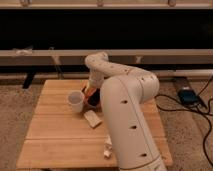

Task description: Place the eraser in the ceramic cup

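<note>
The ceramic cup, small, white and round, stands upright on the wooden table, left of centre. My gripper hangs down from the arm's bend, just right of the cup and close to its rim, over the orange bowl. Dark and orange-red patches show at the gripper's tip. I cannot tell whether they belong to the eraser or to the bowl, so the eraser is not clearly in view. The arm's large white body hides the table's right half.
A pale beige block lies just in front of the cup. A small white object lies near the table's front edge by the arm. A dark wall with rails runs behind. Cables and a blue box lie on the carpet to the right.
</note>
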### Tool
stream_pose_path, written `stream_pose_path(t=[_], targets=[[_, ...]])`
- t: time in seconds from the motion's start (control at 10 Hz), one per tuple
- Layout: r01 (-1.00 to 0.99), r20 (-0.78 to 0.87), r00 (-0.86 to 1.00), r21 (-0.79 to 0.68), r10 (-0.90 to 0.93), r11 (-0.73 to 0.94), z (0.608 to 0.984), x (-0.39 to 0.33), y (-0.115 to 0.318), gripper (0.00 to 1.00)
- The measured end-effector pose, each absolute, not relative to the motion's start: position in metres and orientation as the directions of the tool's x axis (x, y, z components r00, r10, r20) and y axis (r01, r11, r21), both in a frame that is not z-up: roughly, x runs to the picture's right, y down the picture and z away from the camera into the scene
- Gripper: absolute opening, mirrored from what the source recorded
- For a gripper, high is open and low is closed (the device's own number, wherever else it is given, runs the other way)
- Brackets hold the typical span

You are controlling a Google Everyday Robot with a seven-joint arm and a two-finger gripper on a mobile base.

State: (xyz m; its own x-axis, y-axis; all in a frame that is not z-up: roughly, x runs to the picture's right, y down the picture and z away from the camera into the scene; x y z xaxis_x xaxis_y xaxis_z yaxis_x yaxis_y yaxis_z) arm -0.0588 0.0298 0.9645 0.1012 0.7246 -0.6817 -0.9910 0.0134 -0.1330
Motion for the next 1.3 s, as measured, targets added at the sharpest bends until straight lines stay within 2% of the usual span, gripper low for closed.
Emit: stream_pose_path(t=[0.3, 0.5, 0.7, 0.8, 1.1, 1.2, 1.3], targets=[[-0.992, -0.7, 0.095, -0.122, 0.708, 0.012, 0.971, -0.058, 0.034, 0.79], [-0.993, -0.709, 0.091, -0.119, 0.699, 0.008, 0.974, -0.056, 0.036, 0.66], [-0.992, -0.715, 0.093, -0.123, 0.693, 0.006, 0.976, -0.056, 0.038, 0.42], [-0.992, -0.716, 0.092, -0.124, 0.692, 0.003, 0.975, -0.054, 0.039, 0.35], [-0.99, -0.686, 0.09, -0.143, 0.722, -0.013, 0.964, -0.049, 0.033, 0.05], [-0.989, -0.658, 0.09, -0.151, 0.748, -0.014, 0.953, -0.049, 0.024, 0.0], [-0.988, -0.628, 0.091, -0.153, 0.773, -0.008, 0.942, -0.048, 0.018, 0.0]])
